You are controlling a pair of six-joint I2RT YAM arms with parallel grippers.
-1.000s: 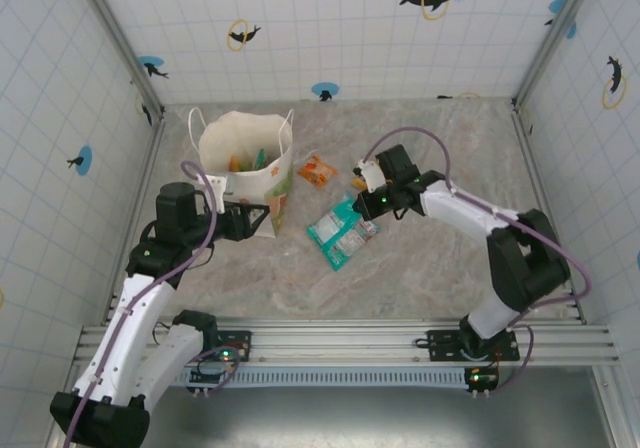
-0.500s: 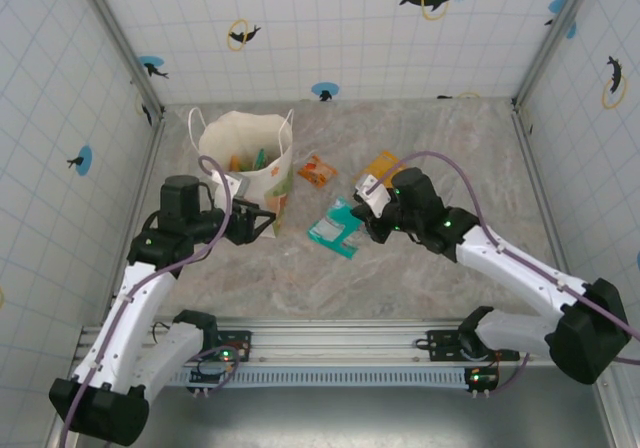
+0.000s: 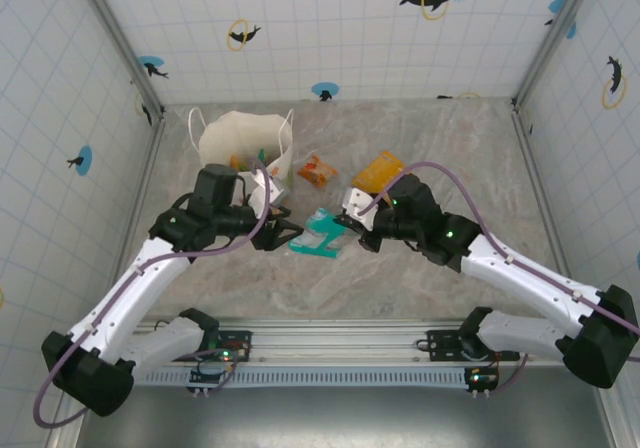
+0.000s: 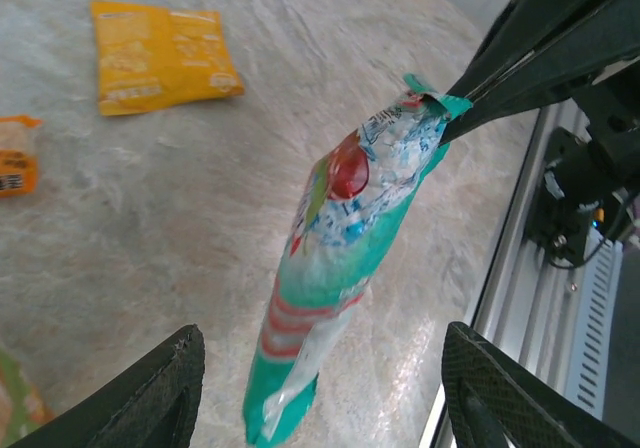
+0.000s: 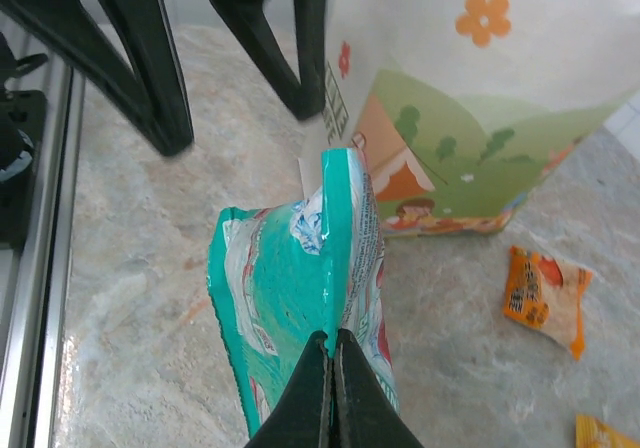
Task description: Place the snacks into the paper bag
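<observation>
Setting: a marbled grey counter [image 3: 450, 138] inside white tiled walls with dolphin stickers.
Green packet: the green packet [image 3: 322, 233] hung edge-on from its top seam, off the flat, between the two grippers.
Right gripper: the right gripper [image 3: 347, 218] was clenched on that top seam, its fingers [image 5: 318, 388] pressed together over the foil.
Left gripper: the left gripper [image 3: 285, 233] stood released, its fingers [image 4: 150, 393] spread wide to either side of the hanging packet and not touching it.
Change: a second before, the packet lay flat on the counter under the right gripper, and the left gripper sat back by the bag; since then the right arm had lifted the packet and carried it leftward while the left arm swung out to meet it.
Meaning: this looked like a handover being set up, so the packet was one transfer away from the bag.
Paper bag: the paper bag [image 3: 281, 183] stood upright just behind the left gripper, mouth open.
Other snacks: a small orange packet [image 3: 317, 171] and a yellow-orange packet [image 3: 380, 171] lay on the counter beyond the right gripper.
Hard to tell: whether the packet's lower end touched the counter; the bag's contents showed as scraps of orange and green, partly behind the left arm.
</observation>
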